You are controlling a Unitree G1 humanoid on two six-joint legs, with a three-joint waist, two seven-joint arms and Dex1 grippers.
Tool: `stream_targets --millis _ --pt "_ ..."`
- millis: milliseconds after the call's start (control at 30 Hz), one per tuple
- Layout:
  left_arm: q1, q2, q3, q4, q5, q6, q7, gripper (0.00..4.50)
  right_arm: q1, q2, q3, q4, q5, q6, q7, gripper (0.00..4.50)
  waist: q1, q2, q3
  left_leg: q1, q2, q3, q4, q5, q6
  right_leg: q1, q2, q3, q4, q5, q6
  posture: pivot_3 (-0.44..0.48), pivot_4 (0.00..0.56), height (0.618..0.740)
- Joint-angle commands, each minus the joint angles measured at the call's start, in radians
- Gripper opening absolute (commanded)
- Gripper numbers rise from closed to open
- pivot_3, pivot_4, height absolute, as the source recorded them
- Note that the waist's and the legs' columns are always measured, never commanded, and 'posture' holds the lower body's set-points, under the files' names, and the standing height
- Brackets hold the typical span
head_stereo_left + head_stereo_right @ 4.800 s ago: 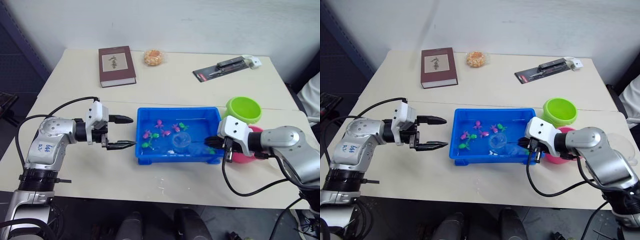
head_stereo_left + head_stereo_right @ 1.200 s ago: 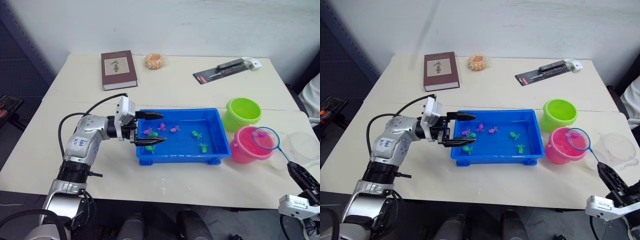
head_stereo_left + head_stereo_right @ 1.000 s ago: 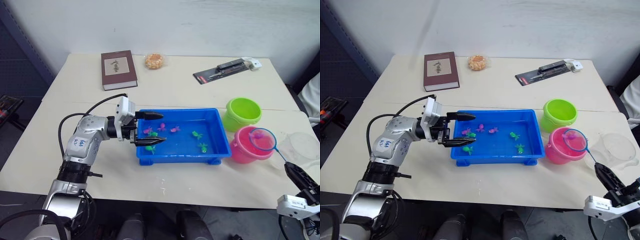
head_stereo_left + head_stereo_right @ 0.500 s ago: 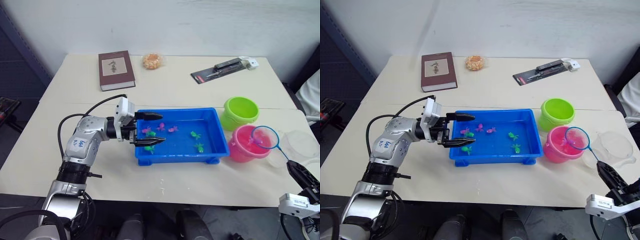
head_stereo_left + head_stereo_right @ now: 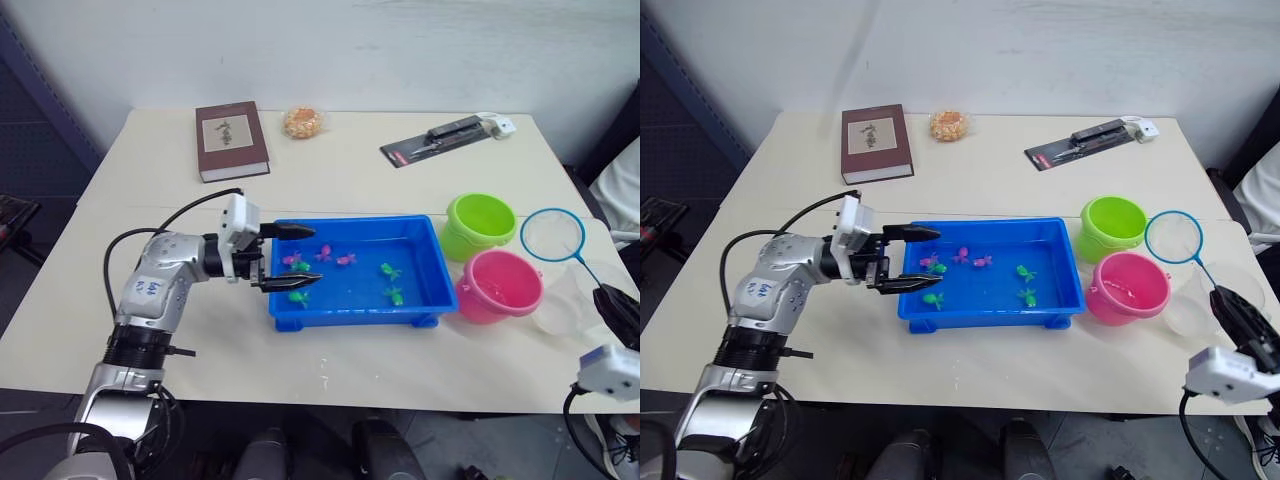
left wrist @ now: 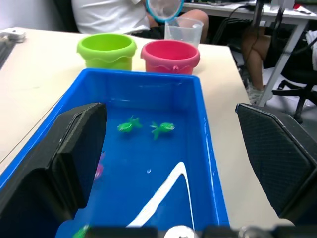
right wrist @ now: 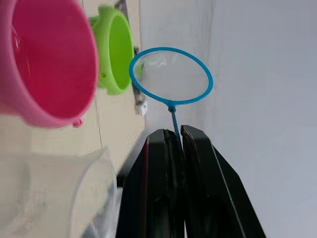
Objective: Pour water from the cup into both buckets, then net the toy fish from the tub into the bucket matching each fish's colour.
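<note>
Looks like an office or lab room set up for testing: plain white wall (image 5: 400,50), cream tabletop (image 5: 350,170) with a book (image 5: 231,140) and a carded tool pack (image 5: 440,138), and a seated person (image 6: 119,15) at another desk (image 6: 277,10) behind.

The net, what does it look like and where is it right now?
The net is a round blue hoop with thin see-through mesh on a thin straight handle. It looks empty. The right gripper has its jaws shut on the handle, holding the net up in the air, beside the green bucket and above the pink bucket. Nothing else touches it.
</note>
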Motion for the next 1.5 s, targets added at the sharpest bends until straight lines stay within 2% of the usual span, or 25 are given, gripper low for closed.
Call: stream_targets --millis 33,100,167,300,400,533,633,767,1100,1300,1500 --pt "0.014 0.042 0.058 -0.003 -0.008 -0.017 -0.001 4.46 -0.059 -0.062 0.027 -0.129 0.349 0.114 0.178 0.0 -0.001 0.0 0.0 0.0 0.0 0.0 0.0 0.0 0.0 0.0 0.0 0.0 0.0 0.0 0.0 0.0 0.15 0.74" --pt "0.024 0.071 0.087 0.011 -0.01 -0.019 0.001 4.46 -0.124 -0.12 0.081 -0.187 0.544 0.218 0.289 0.0 -0.005 0.0 0.0 0.001 0.001 0.0 0.001 0.0 0.0 0.001 0.0 0.0 0.0 0.0 0.0 0.0 0.15 0.74" --pt "0.036 0.102 0.115 0.025 -0.016 -0.017 -0.003 4.46 -0.219 -0.175 0.17 -0.256 0.729 0.41 0.352 0.0 -0.003 0.0 0.0 0.001 0.001 -0.001 0.001 0.0 0.001 0.001 -0.001 -0.001 0.0 0.0 0.0 0.0 0.15 0.74" --pt "0.052 0.139 0.137 0.036 -0.015 -0.019 -0.013 4.46 -0.353 -0.226 0.313 -0.341 0.845 0.698 0.382 0.0 0.007 0.0 0.0 -0.001 0.002 -0.005 0.002 0.0 0.001 0.002 -0.004 -0.004 0.0 0.0 0.0 0.0 0.15 0.74" --pt "0.068 0.161 0.146 0.027 -0.013 -0.016 -0.014 4.46 -0.524 -0.23 0.467 -0.358 0.835 0.922 0.338 0.0 0.016 0.0 0.0 -0.005 0.001 -0.009 0.002 0.0 0.001 0.002 -0.005 -0.005 -0.001 0.0 0.0 0.0 0.15 0.74" --pt "0.088 0.182 0.148 0.002 -0.008 -0.014 -0.014 4.46 -0.731 -0.197 0.678 -0.311 0.698 1.042 0.347 0.0 0.016 0.0 0.0 -0.005 -0.001 -0.008 0.003 -0.001 0.001 0.001 -0.006 -0.005 -0.006 0.001 0.001 0.0 0.15 0.74" --pt "0.101 0.186 0.145 -0.022 -0.007 -0.009 -0.007 4.46 -0.82 -0.177 0.804 -0.263 0.571 1.091 0.351 0.0 0.019 0.0 0.0 -0.006 0.0 -0.009 0.002 -0.001 0.001 0.0 -0.006 -0.006 -0.006 0.001 0.001 0.0 0.15 0.74" --pt "0.123 0.187 0.144 -0.055 -0.006 -0.006 0.009 4.46 -0.899 -0.141 0.896 -0.195 0.447 1.127 0.354 0.0 0.022 0.0 0.0 -0.007 -0.001 -0.008 0.002 -0.001 0.001 -0.001 -0.006 -0.005 -0.004 0.001 0.001 0.0 0.15 0.74" --pt "0.165 0.185 0.158 -0.109 -0.018 0.005 0.049 4.46 -0.967 -0.095 0.977 -0.141 0.296 1.118 0.445 0.0 0.015 0.0 0.0 -0.007 0.0 -0.007 0.002 -0.001 0.001 -0.002 -0.006 -0.005 -0.004 0.001 0.001 0.0 0.15 0.74" --pt "0.169 0.176 0.158 -0.121 -0.021 0.006 0.065 4.46 -1.011 -0.004 1.004 -0.149 0.29 1.151 0.503 0.0 0.002 0.0 0.0 -0.007 0.0 -0.007 0.002 0.0 0.001 -0.002 -0.006 -0.005 -0.002 0.001 0.001 0.0 0.15 0.74" --pt "0.17 0.171 0.155 -0.122 -0.021 0.004 0.076 4.46 -1.008 0.059 0.94 -0.168 0.365 1.245 0.543 0.0 0.002 0.0 0.0 -0.007 0.0 -0.007 0.002 0.0 0.001 -0.002 -0.006 -0.005 -0.002 0.001 0.001 0.0 0.15 0.74"
